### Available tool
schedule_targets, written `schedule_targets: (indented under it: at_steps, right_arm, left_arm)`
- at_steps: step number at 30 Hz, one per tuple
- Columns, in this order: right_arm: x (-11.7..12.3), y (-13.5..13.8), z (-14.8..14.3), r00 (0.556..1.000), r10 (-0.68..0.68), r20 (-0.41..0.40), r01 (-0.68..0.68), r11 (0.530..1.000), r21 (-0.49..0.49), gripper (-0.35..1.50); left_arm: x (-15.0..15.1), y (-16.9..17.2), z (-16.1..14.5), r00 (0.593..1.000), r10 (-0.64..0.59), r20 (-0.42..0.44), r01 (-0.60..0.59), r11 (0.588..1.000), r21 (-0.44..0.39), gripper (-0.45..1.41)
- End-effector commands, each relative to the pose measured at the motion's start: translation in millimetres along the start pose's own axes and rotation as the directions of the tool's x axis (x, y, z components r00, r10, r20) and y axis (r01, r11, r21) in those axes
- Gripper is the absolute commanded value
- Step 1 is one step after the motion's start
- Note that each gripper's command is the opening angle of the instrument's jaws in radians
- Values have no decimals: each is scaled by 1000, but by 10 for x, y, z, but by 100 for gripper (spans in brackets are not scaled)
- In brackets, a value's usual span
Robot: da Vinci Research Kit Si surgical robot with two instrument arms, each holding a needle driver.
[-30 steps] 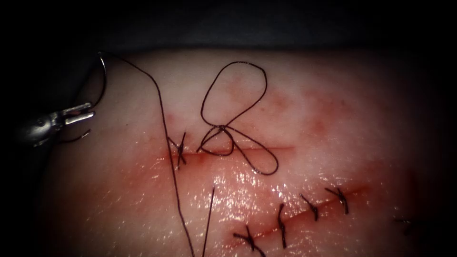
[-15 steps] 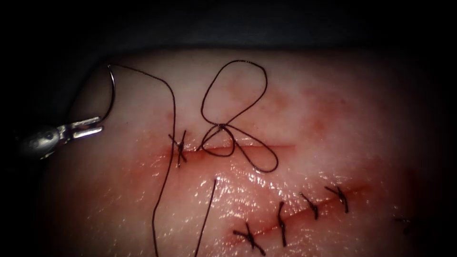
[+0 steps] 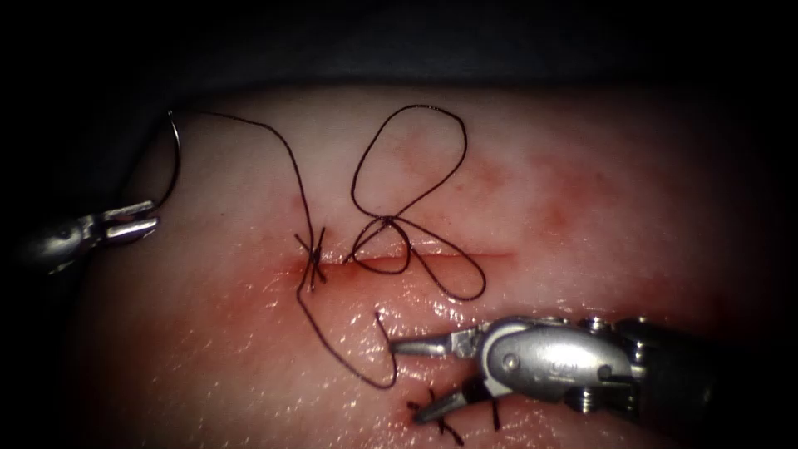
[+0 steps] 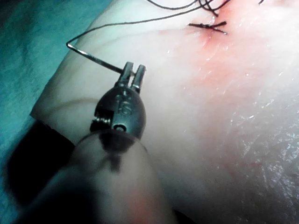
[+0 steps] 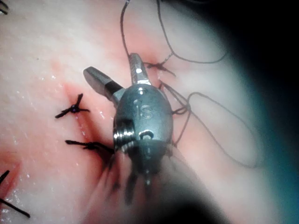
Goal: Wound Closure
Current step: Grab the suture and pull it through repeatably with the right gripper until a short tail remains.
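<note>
Left tool: your left arm's tool [image 3: 141, 221] sat at the tissue's left edge, well left of the cut, jaws clamped together on the needle; the left wrist view [image 4: 132, 71] confirmed the grip.
Needle: the needle [image 3: 170, 162] was held near one end of its curve and arced upward from the jaws, clear of the tissue and not in it; the thread joined at its upper end.
Thread: the thread [image 3: 287, 154] ran from the needle's top rightward and down to the knotted stitch [image 3: 313, 259] at the cut's left end, then curved below it to a free end [image 3: 378, 316] just beside the right tool's upper jaw; loose loops [image 3: 407, 158] lay over the cut's middle.
Tissue: the tissue [image 3: 582, 166] carried the cut [image 3: 465, 256], running left to right, with red fluid [image 3: 249, 287] spread around its left end.
Right tool: your right arm's tool [image 3: 406, 378] lay below the cut, jaws spread apart and holding nothing; the right wrist view [image 5: 112, 70] showed the same gap.
Older stitches: finished stitches [image 5: 72, 109] crossed a second closed line beside the right tool.
</note>
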Motion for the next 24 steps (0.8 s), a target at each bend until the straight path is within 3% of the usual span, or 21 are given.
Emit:
schedule_targets:
  at_steps: [1, 12, 20, 22, 23, 24]
  right_arm:
    - [-10, 15, 12, 1000, -9, 4, 9, 1000, -12, 141]
    - [-56, 23, 46, 998, -47, 37, 48, 998, -50, 138]
    - [-67, 19, 59, 997, -62, 43, 65, 996, -61, 125]
    - [-69, 17, 63, 998, -48, 45, 50, 997, -63, 108]
    - [-70, 16, 64, 998, -37, 45, 40, 997, -64, 89]
    - [-70, 15, 64, 999, -20, 43, 23, 998, -62, 57]
  left_arm:
    - [-1, -4, 10, 1000, 2, -3, -2, 1000, 1, -45]
    - [-3, -4, 10, 1000, 3, 2, -3, 1000, 5, -45]
    - [-3, -4, 10, 1000, 3, 2, -3, 1000, 5, -45]
    - [-3, -4, 10, 1000, 3, 2, -3, 1000, 5, -45]
    - [-3, -4, 10, 1000, 3, 2, -3, 1000, 5, -45]
    - [-3, -4, 10, 1000, 3, 2, -3, 1000, 5, -45]
